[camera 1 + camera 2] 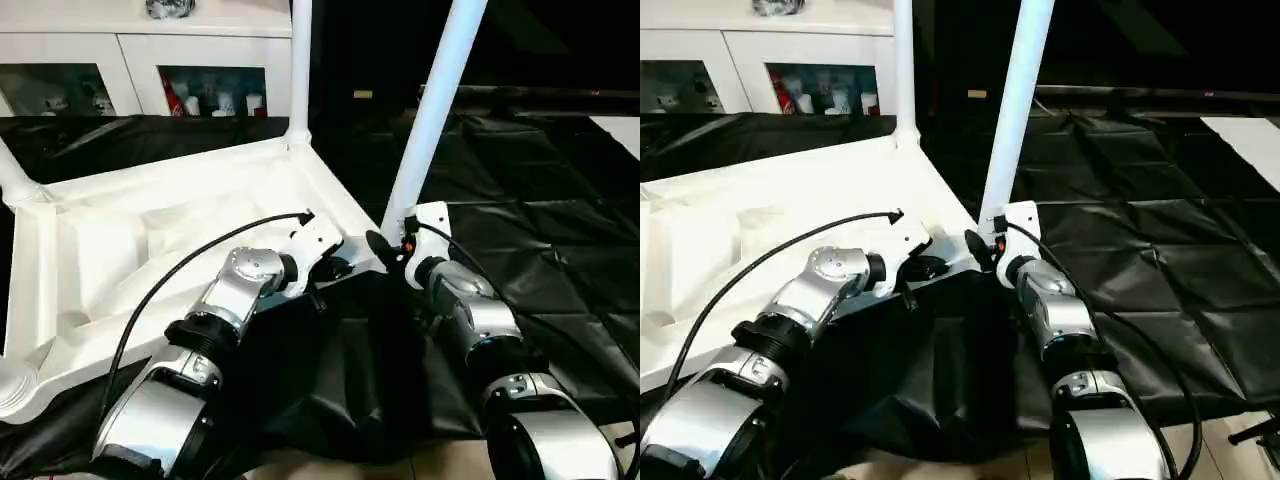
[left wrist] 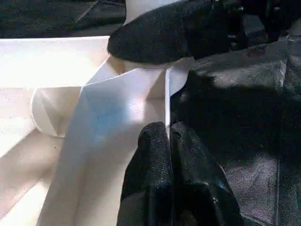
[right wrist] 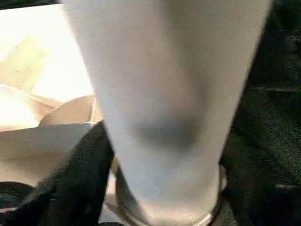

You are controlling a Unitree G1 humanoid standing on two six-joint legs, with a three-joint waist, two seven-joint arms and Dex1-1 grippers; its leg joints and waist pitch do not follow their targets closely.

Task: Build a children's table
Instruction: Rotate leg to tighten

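Two legs stand upright from the top (image 1: pixel 150 235), which lies underside up on black sheeting (image 1: pixel 540 230) across the left and centre of the head views: a far leg (image 1: pixel 300 65) rising at the upper centre from the far corner socket, and a near leg (image 1: pixel 432 110) leaning slightly right, its foot in the corner socket just in front of the grippers. A third leg (image 1: pixel 12 172) shows at the left edge, seated in the far-left corner, and the rounded socket at the lower left (image 1: pixel 18 385) looks unfilled, though it is partly cut off, so at least one leg seems left to fit. The left gripper (image 2: pixel 168 141) has its fingers pressed together, with the thin rim of the top just at their tips; whether the rim is pinched between them cannot be told. The right gripper (image 1: pixel 385 248) stands with its fingers spread around the base of the near leg, one black finger (image 2: pixel 160 37) lying against the tube just above the socket. Judged from this, the near leg is being pushed or steadied into its socket, so the build is past halfway; seating this leg fully, fitting the last and turning the table upright would remain
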